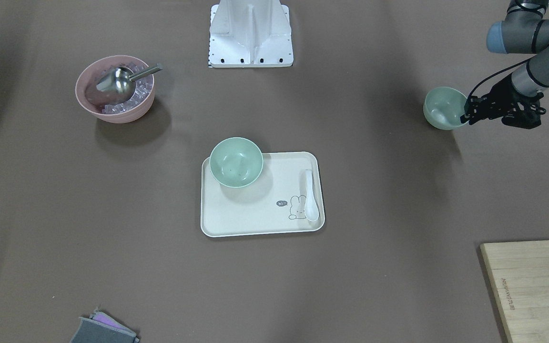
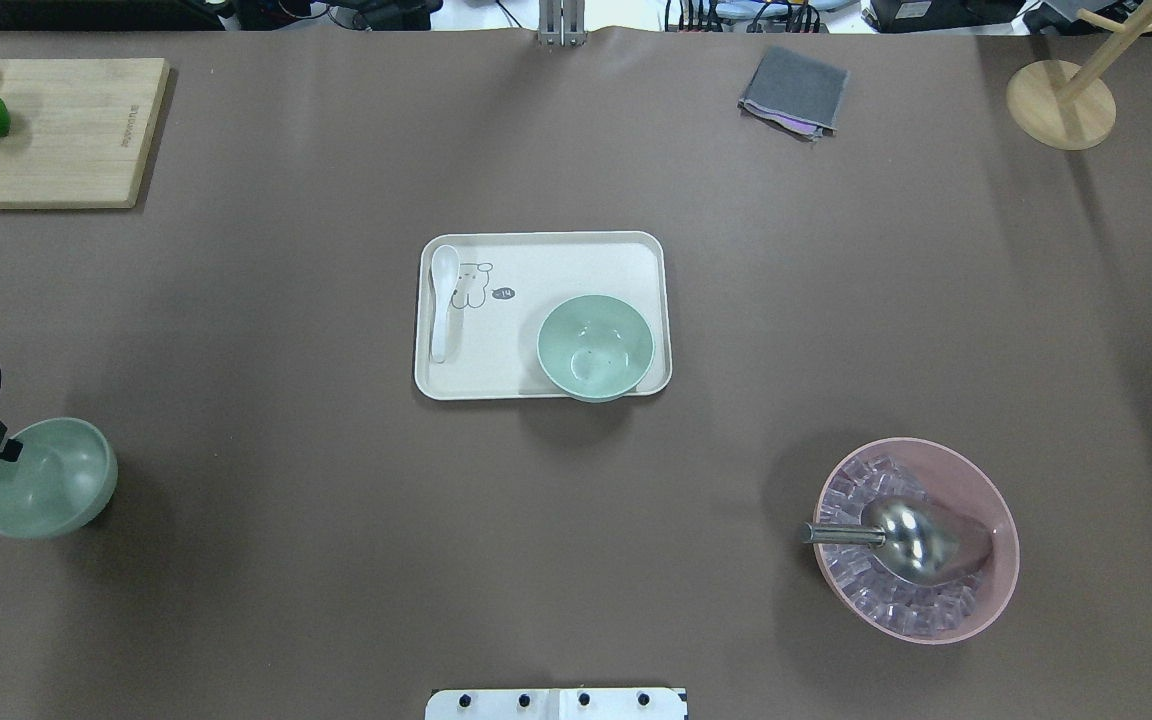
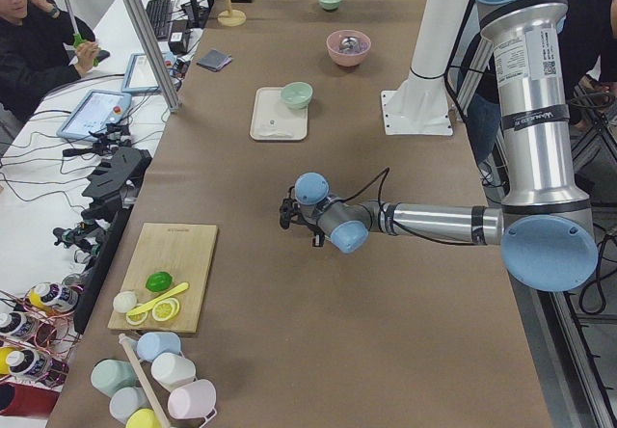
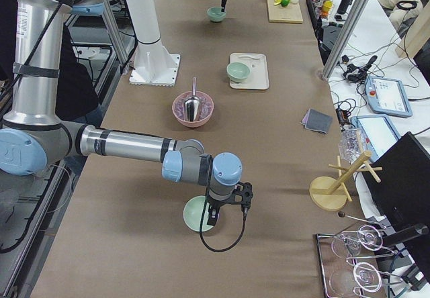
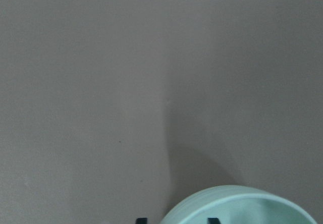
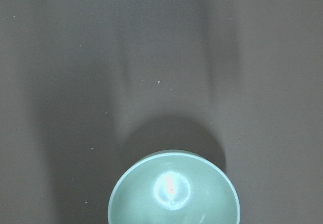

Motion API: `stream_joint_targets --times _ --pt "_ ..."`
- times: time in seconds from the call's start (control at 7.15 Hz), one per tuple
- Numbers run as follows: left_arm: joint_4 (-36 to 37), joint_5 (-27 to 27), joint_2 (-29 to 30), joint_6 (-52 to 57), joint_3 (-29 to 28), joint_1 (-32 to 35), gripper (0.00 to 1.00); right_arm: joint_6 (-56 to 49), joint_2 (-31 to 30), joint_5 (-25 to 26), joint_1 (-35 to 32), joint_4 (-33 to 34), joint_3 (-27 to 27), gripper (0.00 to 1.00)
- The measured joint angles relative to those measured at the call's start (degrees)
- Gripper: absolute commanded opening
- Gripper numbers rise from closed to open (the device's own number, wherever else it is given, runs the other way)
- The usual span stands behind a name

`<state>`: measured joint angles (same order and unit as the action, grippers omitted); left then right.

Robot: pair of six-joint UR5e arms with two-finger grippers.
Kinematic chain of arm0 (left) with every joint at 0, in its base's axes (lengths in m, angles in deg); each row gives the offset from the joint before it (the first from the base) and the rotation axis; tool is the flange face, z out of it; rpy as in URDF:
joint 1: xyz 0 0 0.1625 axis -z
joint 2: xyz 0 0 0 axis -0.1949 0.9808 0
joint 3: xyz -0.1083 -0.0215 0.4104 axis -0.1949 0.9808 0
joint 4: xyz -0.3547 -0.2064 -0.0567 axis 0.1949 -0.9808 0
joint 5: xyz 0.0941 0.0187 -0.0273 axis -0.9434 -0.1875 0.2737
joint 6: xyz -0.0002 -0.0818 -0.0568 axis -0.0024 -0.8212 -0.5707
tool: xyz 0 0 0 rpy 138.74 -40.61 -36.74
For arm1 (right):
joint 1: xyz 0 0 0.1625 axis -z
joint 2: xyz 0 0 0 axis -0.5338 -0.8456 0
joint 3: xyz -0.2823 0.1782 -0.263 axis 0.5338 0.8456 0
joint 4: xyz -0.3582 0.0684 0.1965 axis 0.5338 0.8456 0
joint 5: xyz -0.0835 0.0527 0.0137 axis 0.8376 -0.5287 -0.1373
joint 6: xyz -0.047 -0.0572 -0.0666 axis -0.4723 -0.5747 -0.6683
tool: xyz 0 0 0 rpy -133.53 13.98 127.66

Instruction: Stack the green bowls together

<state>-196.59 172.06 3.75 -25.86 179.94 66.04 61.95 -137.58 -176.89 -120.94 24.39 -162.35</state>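
Your left claw [image 1: 467, 114] sits narrow astride the rim of the left-end bowl [image 1: 441, 109]; the right claw [image 4: 213, 214], wide open, hangs over the right-end bowl [image 4: 196, 212]; the tray bowl [image 1: 236, 162] sits mid-bench on a tray [image 1: 255, 214] corner; all three lie well apart across the bench [image 1: 374, 190].

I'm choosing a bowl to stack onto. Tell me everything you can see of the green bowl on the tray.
The green bowl is small, round, pale mint, with deep rounded sides and a smooth matte, plastic-looking surface. It stands upright, empty but for a few tiny dark specks. It sits on the cream tray, in the corner nearest the robot, on its right side, apart from the white spoon at the other end. Nothing else touches it.
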Motion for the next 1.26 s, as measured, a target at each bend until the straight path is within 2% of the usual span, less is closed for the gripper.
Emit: stream_joint_targets --times 0.28,0.56,0.7,0.98,1.26 --pt "0.2 3.3 0.2 0.0 0.0 0.2 0.00 0.0 0.3 0.0 0.0 0.2 0.0 1.00" --pt "1.7 11.6 1.4 -0.7 0.1 2.7 0.00 0.0 0.5 -0.1 0.0 0.1 0.2 1.00" --pt "3.8 13.9 4.0 -2.5 0.1 4.1 0.00 -0.2 0.4 -0.5 0.0 0.0 0.7 1.00" --pt "5.8 15.3 9.2 -9.3 0.2 4.9 0.00 -1.9 -0.6 -2.0 0.0 -1.8 2.7 1.00" --pt "6.1 15.5 11.8 -14.0 0.6 4.9 0.00 -3.4 -2.2 -2.3 0.0 -10.3 8.5 1.00"
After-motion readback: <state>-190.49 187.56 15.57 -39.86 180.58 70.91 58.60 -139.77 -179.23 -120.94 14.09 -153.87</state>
